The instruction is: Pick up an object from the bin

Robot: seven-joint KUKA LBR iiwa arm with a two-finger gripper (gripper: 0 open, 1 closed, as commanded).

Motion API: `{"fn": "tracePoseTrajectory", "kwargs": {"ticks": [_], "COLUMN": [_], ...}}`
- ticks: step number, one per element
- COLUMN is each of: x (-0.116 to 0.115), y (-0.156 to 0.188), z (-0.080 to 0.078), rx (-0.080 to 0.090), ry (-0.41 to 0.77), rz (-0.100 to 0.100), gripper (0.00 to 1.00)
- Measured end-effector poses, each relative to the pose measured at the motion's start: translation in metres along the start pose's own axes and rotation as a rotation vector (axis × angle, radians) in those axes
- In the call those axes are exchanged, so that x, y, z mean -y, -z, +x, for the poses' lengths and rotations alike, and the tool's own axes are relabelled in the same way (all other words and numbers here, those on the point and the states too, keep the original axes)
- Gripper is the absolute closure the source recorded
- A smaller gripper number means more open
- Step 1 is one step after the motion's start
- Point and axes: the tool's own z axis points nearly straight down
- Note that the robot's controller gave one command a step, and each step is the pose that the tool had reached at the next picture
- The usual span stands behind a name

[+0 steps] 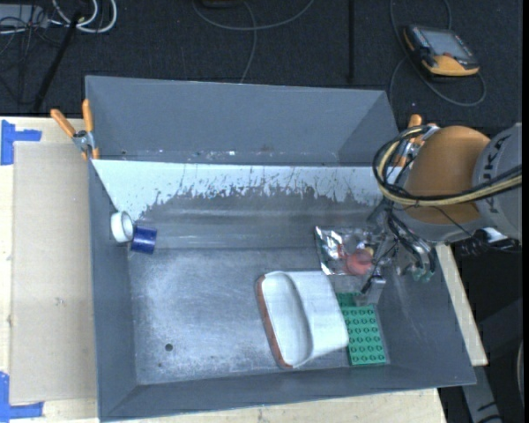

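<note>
Nearest the viewer, a green studded plate (364, 335) lies flat on the floor of the bin (203, 324). Its long axis runs near to far. Touching its left edge is a white oblong tray (291, 320) with a brown rim. It lies open side up, and its long axis also runs near to far, with the far end leaning slightly left. The two appear to have settled side by side against each other.

Just beyond them the gripper (373, 271) hangs low at the bin's right side. It sits at the right edge of a crumpled silver packet (335, 243) with a pink patch. Whether the claw is apart or together cannot be told, and nothing is seen clamped in it. The packet is judged the likeliest target, being closest. It is bunched and shows no clear long axis, so no heading can be given.

Well apart, at the far left, a blue and white cylinder (132, 231) lies on its side. Its axis runs left to right, with the white end towards the wall.
</note>
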Motion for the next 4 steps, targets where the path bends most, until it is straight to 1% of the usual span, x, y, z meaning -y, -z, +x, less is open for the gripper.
{"fn": "tracePoseTrajectory", "kwargs": {"ticks": [1,2,3,4], "x": [0.0,-0.043,-0.041,0.003], "y": [0.0,0.034,0.032,-0.016], "z": [0.0,0.037,0.036,0.065], "rx": [0.0,-0.001,0.0,0.002], "ry": [0.001,-0.035,-0.035,0.195], "rz": [0.0,-0.002,0.0,0.0], "gripper": [1.0,1.0,0.0,0.0]}}
